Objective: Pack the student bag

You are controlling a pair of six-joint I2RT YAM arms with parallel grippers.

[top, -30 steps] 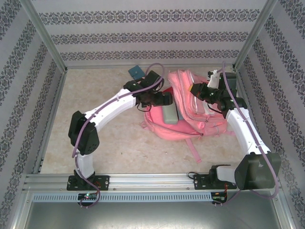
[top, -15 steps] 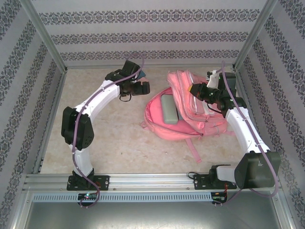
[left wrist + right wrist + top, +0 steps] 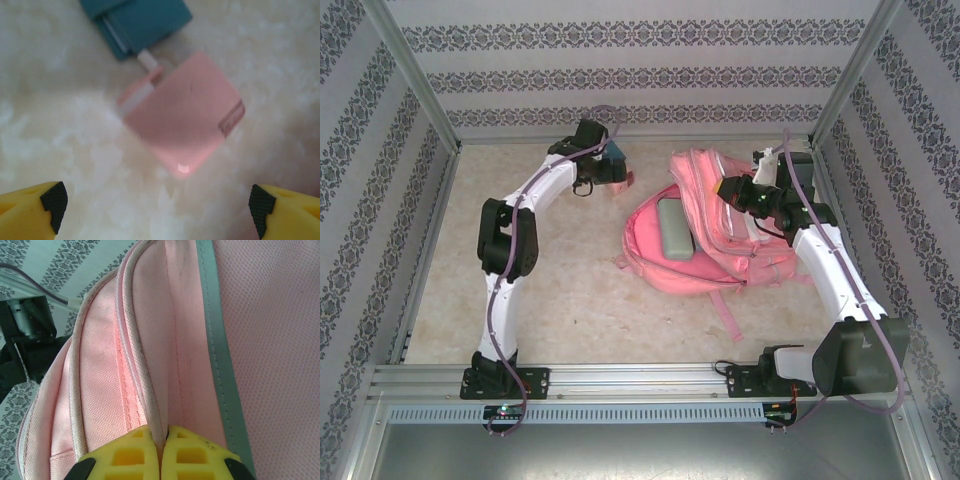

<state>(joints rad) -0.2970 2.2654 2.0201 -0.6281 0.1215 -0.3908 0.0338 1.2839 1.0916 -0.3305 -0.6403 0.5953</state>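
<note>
Backpack status: student bag (image 3: 740, 255) lies flat toward 3 o'clock on the table (image 3: 570, 290), its mouth gaping toward 9 o'clock with a grey pouch (image 3: 675, 232) inside. Judged soft, limp and light; the fabric will sag, so piped seams and rims are the sound holds. Right gripper (image 3: 161, 450) is pinched tight on a seam ridge of the bag. Left gripper (image 3: 157, 212) stands spread wide and empty over a small pink box (image 3: 182, 122) at 11 o'clock, just beside a teal item (image 3: 137, 20)

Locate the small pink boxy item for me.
In the left wrist view the small pink box lies on the pale table just ahead of the open left gripper, beside a teal box; from above, it sits left of the pink fabric backpack.
</note>
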